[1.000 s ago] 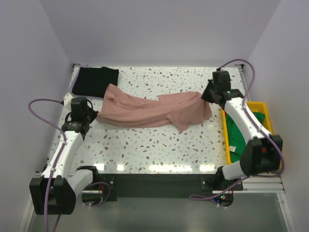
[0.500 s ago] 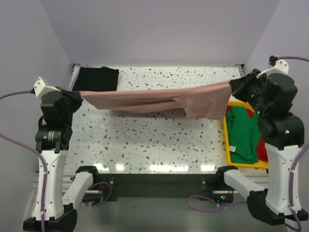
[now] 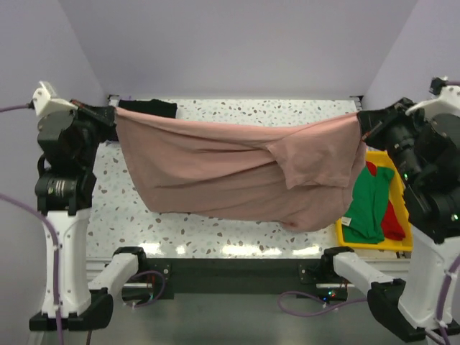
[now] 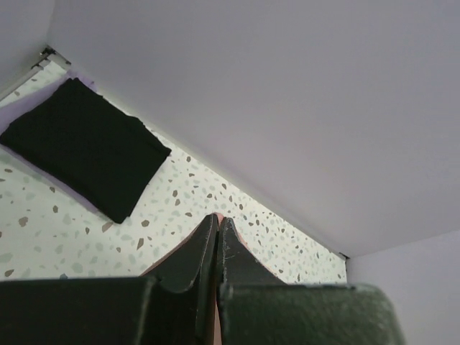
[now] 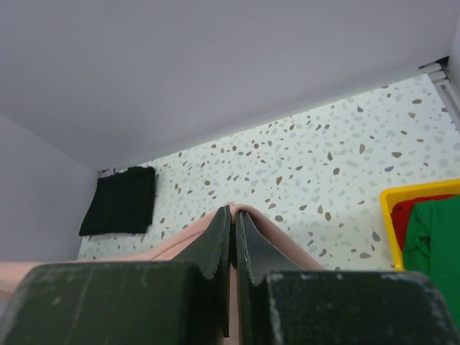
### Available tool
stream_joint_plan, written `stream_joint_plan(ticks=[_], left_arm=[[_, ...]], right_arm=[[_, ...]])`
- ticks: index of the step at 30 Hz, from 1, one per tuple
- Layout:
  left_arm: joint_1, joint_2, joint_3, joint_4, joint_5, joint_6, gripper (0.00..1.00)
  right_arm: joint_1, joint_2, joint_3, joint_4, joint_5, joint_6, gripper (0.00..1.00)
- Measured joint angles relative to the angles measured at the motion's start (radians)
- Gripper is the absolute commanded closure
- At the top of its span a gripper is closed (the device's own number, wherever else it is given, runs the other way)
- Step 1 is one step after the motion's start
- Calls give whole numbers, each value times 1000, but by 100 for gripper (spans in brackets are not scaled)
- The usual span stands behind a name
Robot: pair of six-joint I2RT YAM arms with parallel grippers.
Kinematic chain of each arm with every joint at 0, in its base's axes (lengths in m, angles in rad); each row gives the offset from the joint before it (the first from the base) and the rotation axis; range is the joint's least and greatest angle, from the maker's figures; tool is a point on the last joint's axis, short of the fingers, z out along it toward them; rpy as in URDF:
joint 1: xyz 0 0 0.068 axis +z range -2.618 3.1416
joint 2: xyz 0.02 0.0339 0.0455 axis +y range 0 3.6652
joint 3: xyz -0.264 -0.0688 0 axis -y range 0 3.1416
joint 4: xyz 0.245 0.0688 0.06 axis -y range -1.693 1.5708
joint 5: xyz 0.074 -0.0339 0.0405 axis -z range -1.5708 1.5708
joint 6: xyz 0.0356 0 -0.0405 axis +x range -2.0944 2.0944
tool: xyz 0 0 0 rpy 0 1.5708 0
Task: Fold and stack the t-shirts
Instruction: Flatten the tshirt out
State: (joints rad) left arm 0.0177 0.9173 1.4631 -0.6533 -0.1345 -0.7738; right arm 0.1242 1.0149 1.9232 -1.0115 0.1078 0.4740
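A dusty-pink t-shirt [image 3: 237, 169] hangs stretched in the air between both arms, high over the speckled table [image 3: 208, 233]. My left gripper [image 3: 109, 113] is shut on its left top corner, and my right gripper [image 3: 364, 128] is shut on its right top corner. Pink cloth peeks out at the tips in the left wrist view [image 4: 218, 218] and the right wrist view [image 5: 248, 212]. A folded black t-shirt [image 3: 152, 106] lies at the table's back left, also in the left wrist view [image 4: 79, 144] and the right wrist view [image 5: 121, 201]. Green [image 3: 370, 205] and red [image 3: 392, 223] t-shirts lie in the bin.
The yellow bin [image 3: 374, 246] stands at the table's right edge, its rim also seen in the right wrist view [image 5: 417, 192]. Grey walls close in the table at the back and both sides.
Both arms have risen and spread apart, lifting the pink t-shirt off the table until it hangs stretched between them. Both grippers stay shut on it.
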Motion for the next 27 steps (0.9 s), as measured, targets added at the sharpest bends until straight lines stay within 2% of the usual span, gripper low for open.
stream_joint_plan(ticks=[6, 9, 13, 15, 18, 20, 22, 27], left_arm=[[0, 336, 61, 172, 74, 3, 100], [2, 549, 215, 224, 106, 9, 100], [13, 806, 555, 250, 156, 9, 100], [26, 891, 710, 276, 187, 7, 100], [60, 922, 809, 327, 225, -2, 100], [91, 901, 806, 370, 245, -7, 100], [118, 849, 734, 422, 255, -10, 100], [143, 640, 336, 512, 263, -11, 100]], right_arm=[[0, 240, -40, 192, -58, 4, 100], [0, 459, 48, 281, -79, 8, 100], [0, 697, 256, 332, -94, 24, 100], [-1, 752, 345, 349, -100, 34, 100], [-3, 753, 414, 400, -100, 50, 100], [-5, 708, 390, 454, -101, 58, 100], [-8, 641, 312, 492, -100, 63, 100], [-19, 430, -66, 565, -108, 81, 100]])
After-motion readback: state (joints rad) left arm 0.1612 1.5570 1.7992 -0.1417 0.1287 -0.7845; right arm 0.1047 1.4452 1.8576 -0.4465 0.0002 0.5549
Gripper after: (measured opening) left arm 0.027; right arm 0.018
